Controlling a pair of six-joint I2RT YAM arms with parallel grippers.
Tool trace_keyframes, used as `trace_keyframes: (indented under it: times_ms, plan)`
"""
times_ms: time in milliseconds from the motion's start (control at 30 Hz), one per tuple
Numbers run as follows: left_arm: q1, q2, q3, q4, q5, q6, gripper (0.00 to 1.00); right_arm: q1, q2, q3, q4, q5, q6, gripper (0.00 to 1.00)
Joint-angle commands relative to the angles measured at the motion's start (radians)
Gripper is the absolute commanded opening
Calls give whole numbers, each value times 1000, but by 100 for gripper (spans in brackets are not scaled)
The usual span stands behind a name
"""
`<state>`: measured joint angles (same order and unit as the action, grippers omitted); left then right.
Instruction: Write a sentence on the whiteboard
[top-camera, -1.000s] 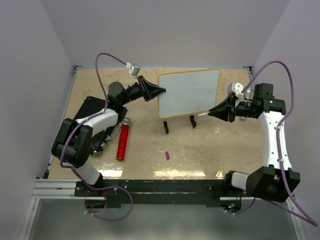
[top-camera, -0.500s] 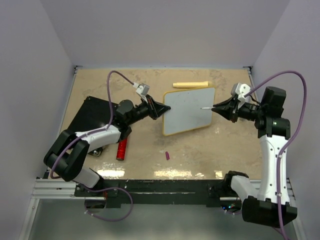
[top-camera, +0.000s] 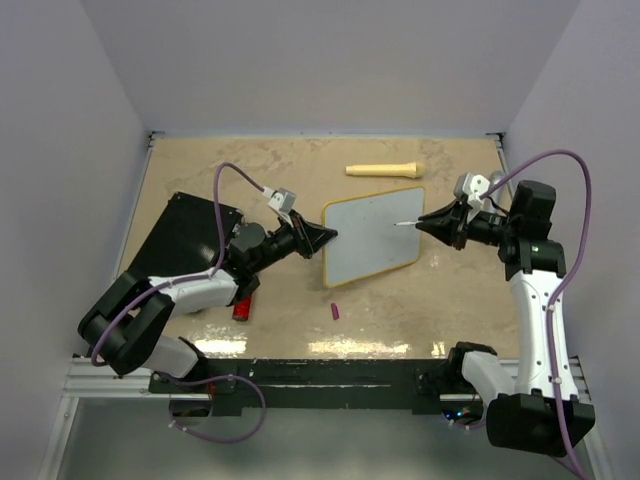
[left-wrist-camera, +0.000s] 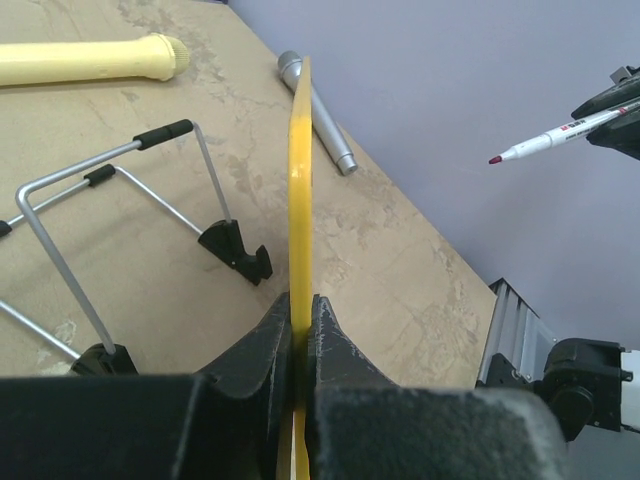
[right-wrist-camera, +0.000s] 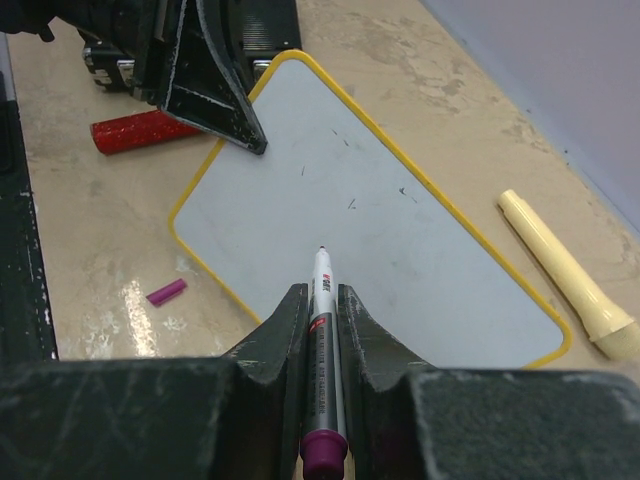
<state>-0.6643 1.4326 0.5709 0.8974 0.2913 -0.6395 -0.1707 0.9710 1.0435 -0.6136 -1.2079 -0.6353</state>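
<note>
Now whiteboard (top-camera: 372, 236) pinched in left gripper (top-camera: 322, 238), marker (right-wrist-camera: 323, 275) in right gripper (right-wrist-camera: 321, 295)

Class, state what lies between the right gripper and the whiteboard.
Only the marker that the right gripper holds; beyond its tip, a bare gap short of the whiteboard, clearest in the left wrist view.

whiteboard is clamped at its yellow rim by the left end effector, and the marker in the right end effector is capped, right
Not capped: the right wrist view shows the marker with its tip bare, aimed at the whiteboard, with a small pink cap lying on the table. The rest stands: the left end effector clamps the yellow rim, the right end effector holds the marker.
</note>
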Motion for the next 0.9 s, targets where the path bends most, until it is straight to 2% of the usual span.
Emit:
trace_keyframes:
  times_ms: [0,167,333,867]
  plan:
    - [-14,-52,-48,193,-47,53,0,3,-38,-31,64,-45,8,0]
    - [-21,-67,-92,202,-49,101,0,5,-43,-65,77,-65,5,0]
    - [-23,-51,-126,247,-32,92,0,4,-52,-97,21,-177,-84,0]
    - [-72,-3,-175,301,-93,90,0,4,-78,-191,109,-170,-58,0]
